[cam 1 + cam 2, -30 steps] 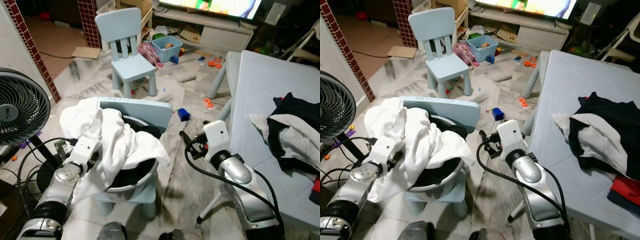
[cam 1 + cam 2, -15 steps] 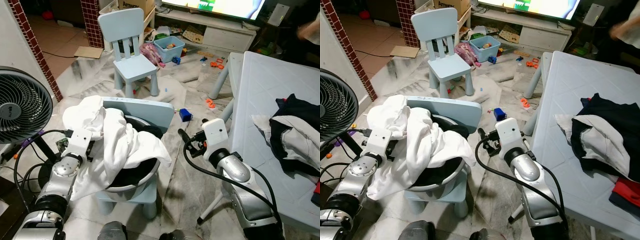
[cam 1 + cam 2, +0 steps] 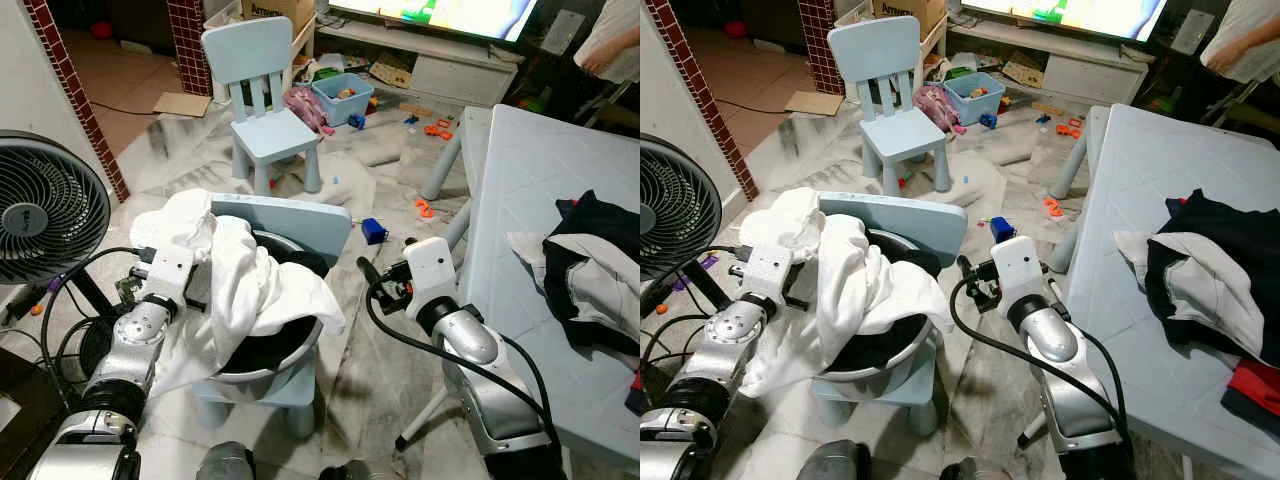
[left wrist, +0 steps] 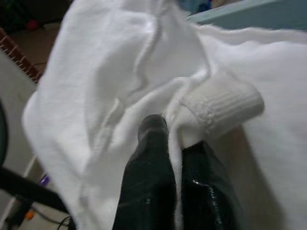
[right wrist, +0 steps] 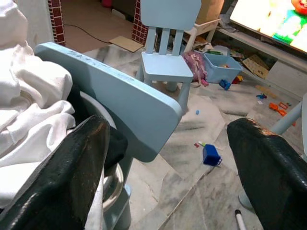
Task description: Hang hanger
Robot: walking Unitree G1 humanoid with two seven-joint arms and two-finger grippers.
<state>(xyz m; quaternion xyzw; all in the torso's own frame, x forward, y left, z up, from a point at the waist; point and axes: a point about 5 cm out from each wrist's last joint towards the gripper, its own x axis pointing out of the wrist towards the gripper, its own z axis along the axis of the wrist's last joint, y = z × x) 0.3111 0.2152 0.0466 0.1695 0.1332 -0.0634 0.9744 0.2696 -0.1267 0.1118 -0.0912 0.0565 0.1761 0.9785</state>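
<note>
**Left claw pinching a white garment at the basin; no hanger to be seen yet**

The left claw [image 4: 165,191] is clenched on a fold of the white cotton garment [image 3: 255,290], its two black fingers [image 4: 148,177] pressed together with the ribbed cuff caught between them. That garment is heaped over a round metal basin [image 3: 270,362] which rests on the seat of a pale blue child's chair [image 3: 290,222], with dark cloth lying under it in the basin.

The right claw [image 5: 168,167] is spread wide and grasps nothing. It is held out beside the chair, just off the backrest's corner, pointing across the marble floor [image 3: 380,350] towards a second pale blue chair [image 3: 265,100] and scattered toys further off.

To the robot's right stands a pale blue plastic surface [image 3: 520,230] carrying a rumpled dark and white pile of clothes [image 3: 590,270]. A black standing fan [image 3: 45,215] is at the robot's left, and a person's arm [image 3: 610,40] shows at the far corner.

As for progress, I cannot make out a hanger or a rail anywhere in these views. The job looks to be at an early stage: a garment is gripped, but finding the hanger, fitting it and hanging it all appear to be left.
</note>
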